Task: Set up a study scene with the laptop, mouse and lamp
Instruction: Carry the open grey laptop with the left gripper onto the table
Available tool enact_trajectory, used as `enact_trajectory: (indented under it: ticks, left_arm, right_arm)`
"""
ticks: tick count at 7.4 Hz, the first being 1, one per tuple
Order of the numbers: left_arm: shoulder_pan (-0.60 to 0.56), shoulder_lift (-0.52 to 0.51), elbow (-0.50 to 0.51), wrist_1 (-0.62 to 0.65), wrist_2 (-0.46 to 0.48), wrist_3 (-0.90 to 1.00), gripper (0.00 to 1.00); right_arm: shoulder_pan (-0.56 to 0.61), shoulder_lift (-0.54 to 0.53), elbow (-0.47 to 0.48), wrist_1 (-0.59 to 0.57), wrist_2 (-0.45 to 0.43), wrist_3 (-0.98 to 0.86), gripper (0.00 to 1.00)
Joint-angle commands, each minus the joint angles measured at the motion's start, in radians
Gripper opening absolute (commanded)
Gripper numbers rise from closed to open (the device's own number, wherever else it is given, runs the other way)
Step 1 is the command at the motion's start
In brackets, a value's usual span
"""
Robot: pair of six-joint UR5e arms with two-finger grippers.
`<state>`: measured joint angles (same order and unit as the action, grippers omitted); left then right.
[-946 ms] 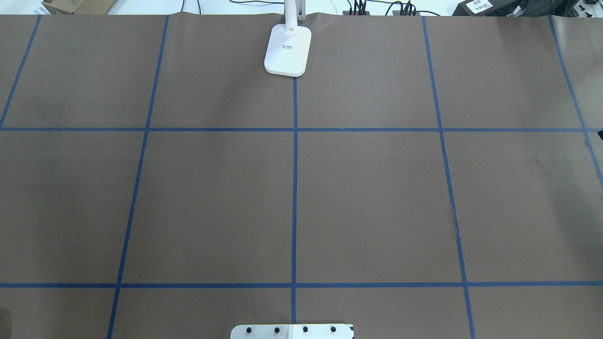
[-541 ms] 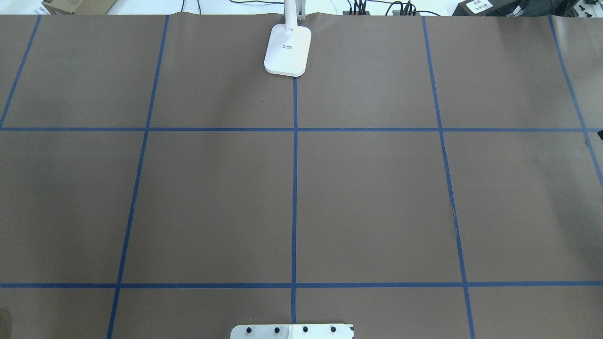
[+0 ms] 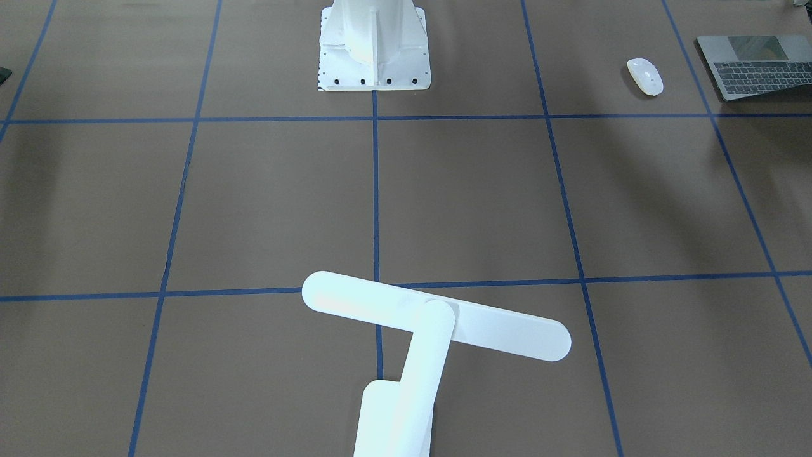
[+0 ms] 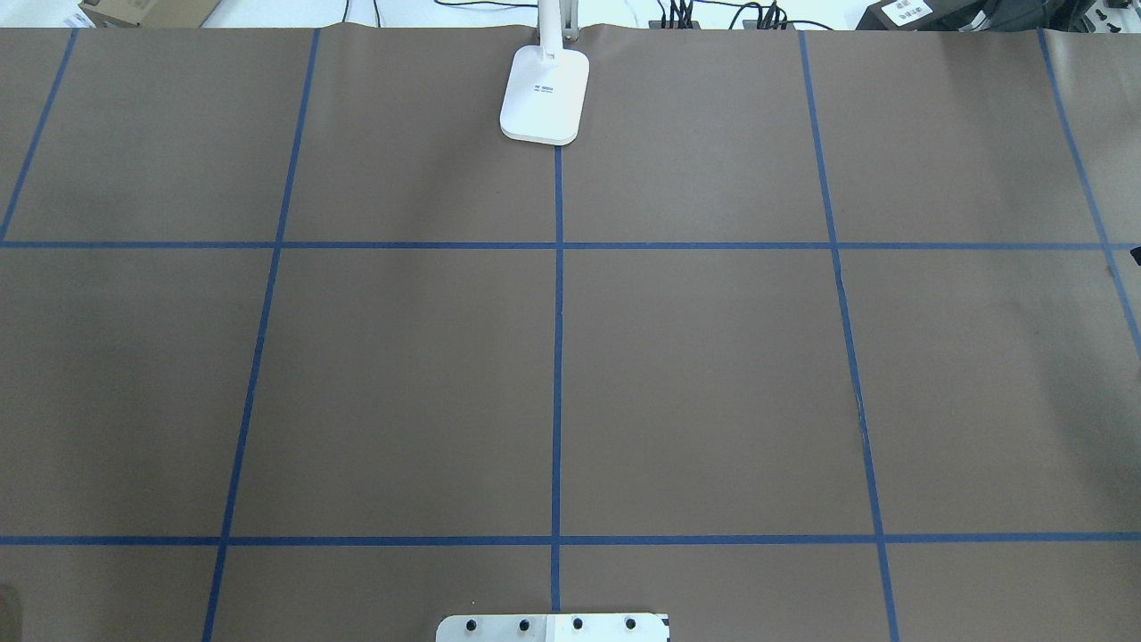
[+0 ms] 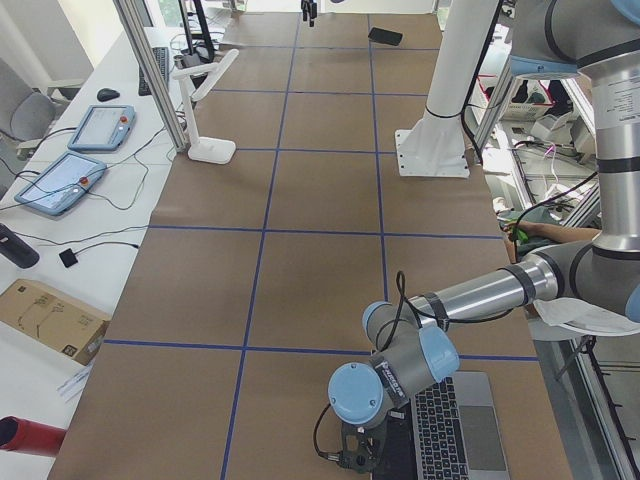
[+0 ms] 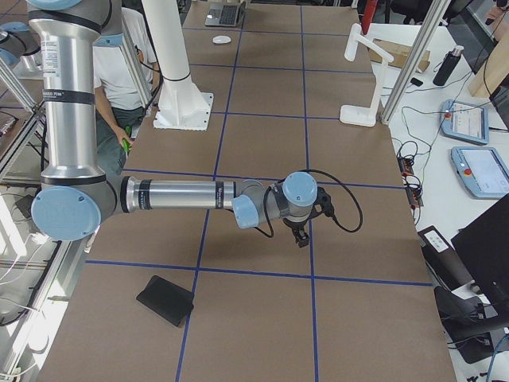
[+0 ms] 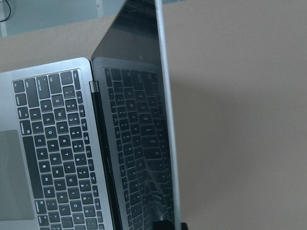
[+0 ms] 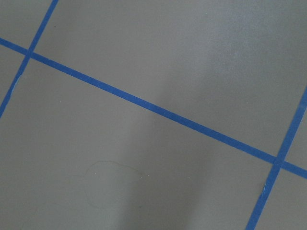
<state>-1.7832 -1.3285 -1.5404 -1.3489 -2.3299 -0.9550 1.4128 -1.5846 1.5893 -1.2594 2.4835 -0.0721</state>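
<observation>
Left gripper has nearly closed; lamp (image 4: 544,94) stays well apart from the laptop (image 3: 758,70), mouse (image 3: 644,76) just beside it, left gripper (image 5: 358,460) at its lid, right gripper (image 6: 301,236) far off, can't tell either's grip, so setup has barely started.

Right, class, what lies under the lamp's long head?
Brown table cover with blue tape lines lies below the lamp head; the spot where two lines cross is covered by the head.

- The overhead camera is looking forward and down; the front-facing one is facing it steeply from across the table (image 3: 476,190), both catching the lamp (image 4: 544,94).
- Both side cameras are looking along the table from opposite ends.
- The left wrist camera is looking closely at the laptop (image 7: 53,143) (the right, at blue tape (image 8: 158,111)).
</observation>
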Motion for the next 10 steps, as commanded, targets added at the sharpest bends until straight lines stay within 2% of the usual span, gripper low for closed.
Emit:
enact_trajectory:
  ticks: [1, 2, 3, 5, 6, 7, 9, 10]
  left_arm:
    - [-0.001, -0.011, -0.093, 0.144, -0.002, 0.048, 0.00]
    - [-0.004, -0.011, -0.162, 0.230, -0.003, 0.112, 0.00]
    - [-0.004, -0.070, -0.187, 0.314, -0.002, 0.122, 0.00]
    - [-0.001, -0.237, -0.140, 0.362, -0.008, 0.111, 0.00]
    - [0.002, -0.347, -0.082, 0.367, -0.052, 0.102, 0.00]
    - [0.037, -0.480, -0.013, 0.370, -0.080, 0.034, 0.00]
    - [0.196, -0.657, 0.010, 0.356, -0.112, -0.197, 0.00]
    - [0.223, -0.719, 0.002, 0.359, -0.114, -0.285, 0.00]
  right_arm:
    - [0.000, 0.002, -0.003, -0.002, 0.000, 0.000, 0.99]
    - [0.000, 0.002, -0.008, -0.005, 0.000, 0.000, 0.99]
    - [0.000, 0.002, -0.018, -0.006, 0.000, 0.002, 0.99]
    - [0.000, 0.002, -0.028, -0.009, 0.018, 0.003, 0.99]
    - [0.000, 0.003, -0.035, -0.009, 0.023, 0.002, 0.99]
    - [0.000, 0.006, -0.038, -0.009, 0.022, 0.003, 0.99]
    - [0.000, 0.032, -0.035, -0.006, 0.012, 0.108, 0.99]
    - [-0.001, 0.041, -0.043, -0.005, 0.006, 0.148, 0.99]
